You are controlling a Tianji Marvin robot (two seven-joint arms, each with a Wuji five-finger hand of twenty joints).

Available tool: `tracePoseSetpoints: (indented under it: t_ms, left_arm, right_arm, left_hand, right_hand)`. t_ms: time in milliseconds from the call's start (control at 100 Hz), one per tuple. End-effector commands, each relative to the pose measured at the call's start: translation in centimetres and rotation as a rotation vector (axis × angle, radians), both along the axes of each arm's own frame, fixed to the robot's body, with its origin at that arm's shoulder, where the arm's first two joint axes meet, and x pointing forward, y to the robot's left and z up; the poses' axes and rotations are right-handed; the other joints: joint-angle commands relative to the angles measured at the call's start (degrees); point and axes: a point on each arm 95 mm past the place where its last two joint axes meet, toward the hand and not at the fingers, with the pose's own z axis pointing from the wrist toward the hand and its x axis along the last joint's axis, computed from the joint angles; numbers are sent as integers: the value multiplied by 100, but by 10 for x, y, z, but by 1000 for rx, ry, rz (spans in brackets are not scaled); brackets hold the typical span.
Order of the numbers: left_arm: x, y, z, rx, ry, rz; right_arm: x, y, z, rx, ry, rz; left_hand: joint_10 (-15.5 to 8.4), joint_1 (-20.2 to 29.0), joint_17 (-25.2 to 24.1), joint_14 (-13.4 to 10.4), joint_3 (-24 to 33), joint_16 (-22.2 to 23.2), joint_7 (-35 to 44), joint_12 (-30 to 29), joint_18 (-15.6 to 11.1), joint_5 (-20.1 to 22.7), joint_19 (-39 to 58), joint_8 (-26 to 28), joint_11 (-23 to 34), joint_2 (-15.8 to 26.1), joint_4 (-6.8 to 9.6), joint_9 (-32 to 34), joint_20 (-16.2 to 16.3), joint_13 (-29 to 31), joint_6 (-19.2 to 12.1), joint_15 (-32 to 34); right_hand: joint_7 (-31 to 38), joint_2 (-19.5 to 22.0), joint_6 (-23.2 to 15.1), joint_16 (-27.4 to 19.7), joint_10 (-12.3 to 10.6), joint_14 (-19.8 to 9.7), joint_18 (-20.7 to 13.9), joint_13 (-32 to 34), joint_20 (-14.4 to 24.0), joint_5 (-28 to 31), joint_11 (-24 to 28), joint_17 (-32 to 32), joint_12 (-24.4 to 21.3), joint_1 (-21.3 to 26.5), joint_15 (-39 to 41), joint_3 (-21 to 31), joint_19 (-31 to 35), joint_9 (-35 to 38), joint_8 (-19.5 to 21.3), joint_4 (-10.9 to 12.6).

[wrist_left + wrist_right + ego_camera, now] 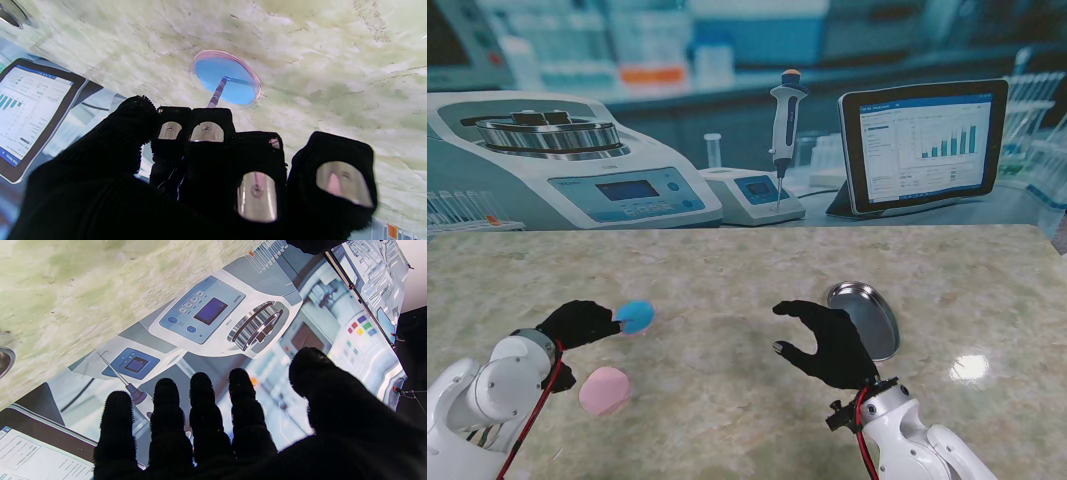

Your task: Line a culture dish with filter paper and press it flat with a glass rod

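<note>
Your workspace is a pale green marbled table (727, 270) set before a printed backdrop of lab machines and a tablet. Your left arm comes in from the near left corner, its white wrist bent so the gloved left hand (579, 322) reaches toward the dish (636, 316). In the left wrist view the fingers (206, 133) are curled together and a thin glass rod (217, 94) runs out from between them; its far tip rests on the blue paper (230, 81) lying inside the clear dish. So that hand is closed around the rod. The dish sits left of centre on the table, just beside the fingertips. A pink disc (605, 390) lies nearer to you, close to the left wrist.

Your right arm rises from the near right corner. The right hand (827, 340) hovers with its fingers spread and loosely curved, thumb apart, holding nothing. In its wrist view the fingers (200, 396) fan out against the backdrop. An oval metal tray (869, 312) lies just beside that hand, on its right.
</note>
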Motion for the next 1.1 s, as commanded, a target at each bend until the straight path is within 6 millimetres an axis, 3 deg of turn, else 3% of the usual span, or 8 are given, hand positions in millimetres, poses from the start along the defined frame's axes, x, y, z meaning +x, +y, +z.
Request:
tracePoseSetpoints:
  t_ms: [0,490,800,1090]
  left_arm:
    - [-2,-1,-1,0,17,-9]
    - [-8,-2,6,-51,92,-63]
    - [-4,-3,14,-31,-13,-48]
    - [4,-2,6,19,-29,-23]
  right_arm:
    - [-3,2,-1,9,7,0]
    - [-2,2,-1,9,7,1]
    - [-2,3,-1,9,6,2]
    - [-3,2,-1,9,5,0]
  left_hand:
    - [-870,42,292,-933,-33,18,523,-38,-107,128,1138,128,597,172,152,499,13,380,969,479]
    - [-874,75,294,-951,-123,14,514,-34,-128,108,1128,135,586,211,161,485,3,380,956,476]
    - [-877,81,294,-953,-133,11,513,-27,-134,109,1134,140,579,203,174,480,-6,380,960,475]
    - [-877,69,292,-957,-106,10,514,-23,-123,111,1134,146,577,190,178,481,-13,380,961,475]
  right_hand:
    - [-116,110,33,-86,54,-101,-115,-143,-72,-139,29,-44,-55,-51,-38,-28,40,-184,-77,91]
    - [-119,115,38,-86,50,-119,-115,-142,-70,-145,30,-46,-55,-52,-37,-31,42,-182,-76,90]
    - [-120,111,42,-88,47,-115,-122,-150,-70,-146,34,-45,-54,-50,-40,-36,40,-178,-77,90]
    - [-121,113,46,-87,41,-116,-117,-145,-69,-144,31,-43,-56,-52,-39,-39,41,-179,-77,90]
